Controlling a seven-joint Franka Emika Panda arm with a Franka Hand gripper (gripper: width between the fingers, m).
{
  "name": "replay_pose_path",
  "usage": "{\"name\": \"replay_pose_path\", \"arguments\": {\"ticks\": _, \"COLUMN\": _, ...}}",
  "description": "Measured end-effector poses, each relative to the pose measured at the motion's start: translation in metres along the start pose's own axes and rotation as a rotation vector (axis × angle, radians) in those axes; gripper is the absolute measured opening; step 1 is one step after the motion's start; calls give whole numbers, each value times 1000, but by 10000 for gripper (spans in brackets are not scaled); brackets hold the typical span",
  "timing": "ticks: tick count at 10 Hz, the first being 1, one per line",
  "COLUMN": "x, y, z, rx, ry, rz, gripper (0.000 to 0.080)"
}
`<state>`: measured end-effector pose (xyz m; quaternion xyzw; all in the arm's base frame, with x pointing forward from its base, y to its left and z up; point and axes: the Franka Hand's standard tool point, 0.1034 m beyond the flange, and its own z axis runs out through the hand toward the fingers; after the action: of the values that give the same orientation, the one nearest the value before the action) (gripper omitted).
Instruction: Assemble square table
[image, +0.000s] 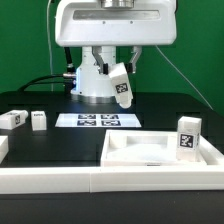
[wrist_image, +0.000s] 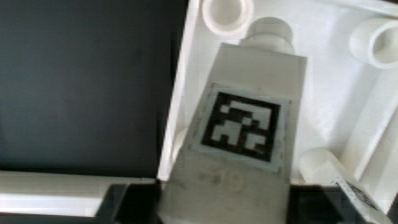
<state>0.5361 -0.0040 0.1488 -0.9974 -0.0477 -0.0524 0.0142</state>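
Black matte work surface fills most of the exterior view, and the white robot arm rises at the upper centre of the frame. A long white rail crosses the frame near the lower edge. Just above it, at lower right, lies the white plastic square tray-like tabletop with its raised rim upward. In the wrist view the same tabletop forms the pale background, and one of its round recesses shows past the far end of the held part. A flat white marker board with printed black tags lies at the centre of the exterior view, in front of the arm's base. An upright leg, short, white and tagged, stands at the tabletop's right side. Two loose legs lie at middle left of the frame, near each other but apart: the outer leg and the inner leg. The gripper is clamped on the held leg, a short white block with a black-and-white tag. This leg hangs tilted in the air, above the marker board in the frame and clear of the work surface, its near end between the dark fingers.
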Motion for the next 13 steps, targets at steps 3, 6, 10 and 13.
{"name": "replay_pose_path", "arguments": {"ticks": 3, "x": -2, "y": 1, "z": 3, "rx": -1, "ry": -6, "rz": -3, "gripper": 320}}
{"name": "replay_pose_path", "arguments": {"ticks": 6, "x": 24, "y": 18, "z": 4, "rx": -56, "ry": 27, "rz": -157, "gripper": 320}}
{"name": "replay_pose_path", "arguments": {"ticks": 10, "x": 36, "y": 23, "z": 0, "rx": -79, "ry": 87, "rz": -211, "gripper": 320}}
{"name": "replay_pose_path", "arguments": {"ticks": 13, "x": 45, "y": 43, "z": 1, "rx": -155, "ry": 280, "rz": -255, "gripper": 320}}
